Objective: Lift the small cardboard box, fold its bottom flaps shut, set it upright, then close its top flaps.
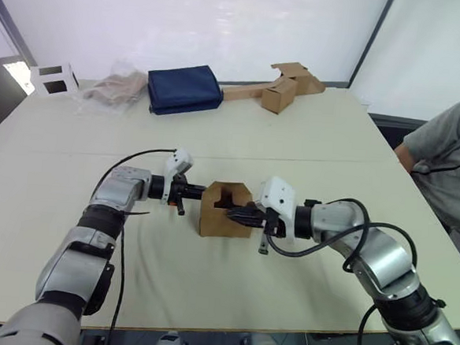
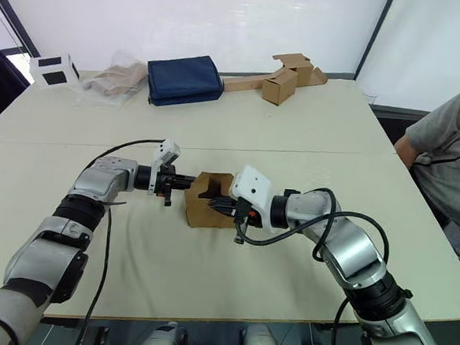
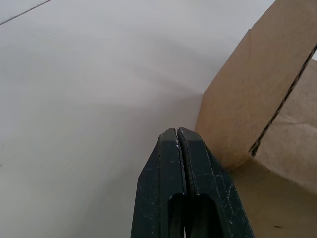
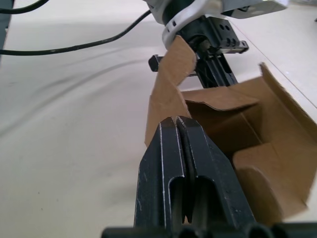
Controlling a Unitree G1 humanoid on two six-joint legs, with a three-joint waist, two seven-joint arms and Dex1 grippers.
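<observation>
small cardboard box (image 1: 221,215) hemmed both sides: left gripper (image 1: 199,192) | right gripper (image 1: 233,215) | bare table (image 1: 206,281) in front

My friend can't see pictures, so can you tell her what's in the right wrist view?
A shut black gripper points at a small brown cardboard box with its flaps open, sitting on a pale table. The robot's other gripper reaches in from the far side of the box.

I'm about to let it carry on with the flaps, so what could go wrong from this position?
1. Both grippers, left and right, are shut and pressing on the small cardboard box from opposite sides rather than gripping it, so it could slide on the table or tip.
2. The flaps are only partly folded in; a push by the right gripper could crease them or let them spring back open.
</observation>
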